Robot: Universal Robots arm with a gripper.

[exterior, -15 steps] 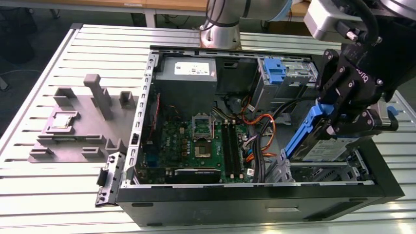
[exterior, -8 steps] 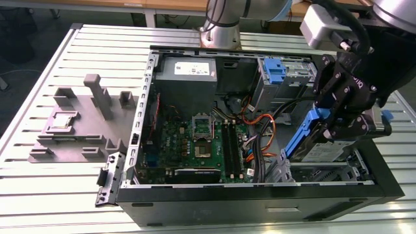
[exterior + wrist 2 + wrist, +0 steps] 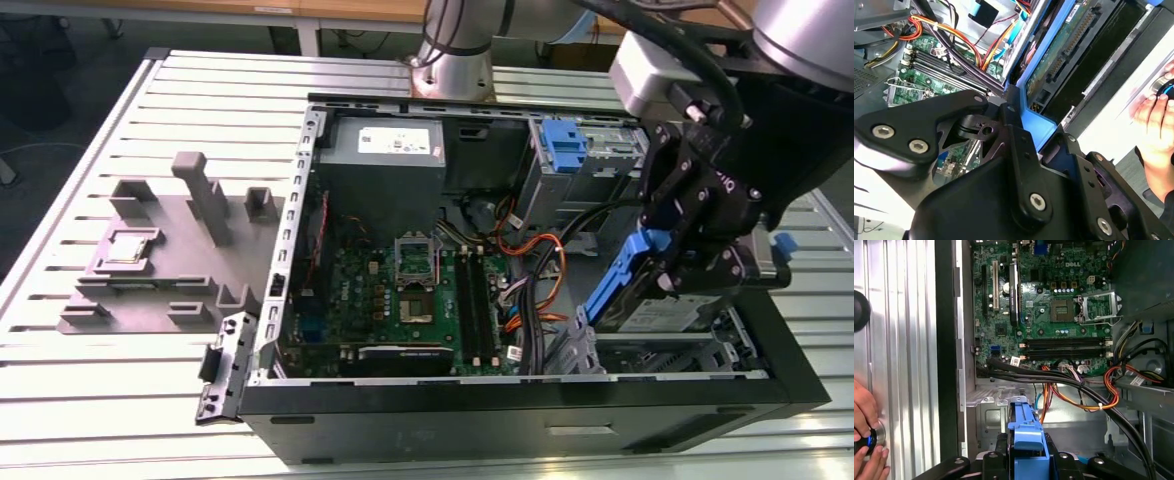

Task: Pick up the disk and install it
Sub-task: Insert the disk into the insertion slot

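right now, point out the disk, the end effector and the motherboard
the disk (image 3: 654, 314), exterior view, on its labelled face
the end effector (image 3: 694, 272), exterior view, midway between its fingertips, shut on the disk
the motherboard (image 3: 1044, 330), first wrist view, on its bare green board

Bright, even light; the ribbed silver metal table glares pale at the exterior view's lower left. Soft shadow fills the open black computer case.

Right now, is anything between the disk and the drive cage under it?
Nothing visible does. The gripper holds the disk tilted above the drive cage; the black and orange cables run beside it, on the motherboard side.
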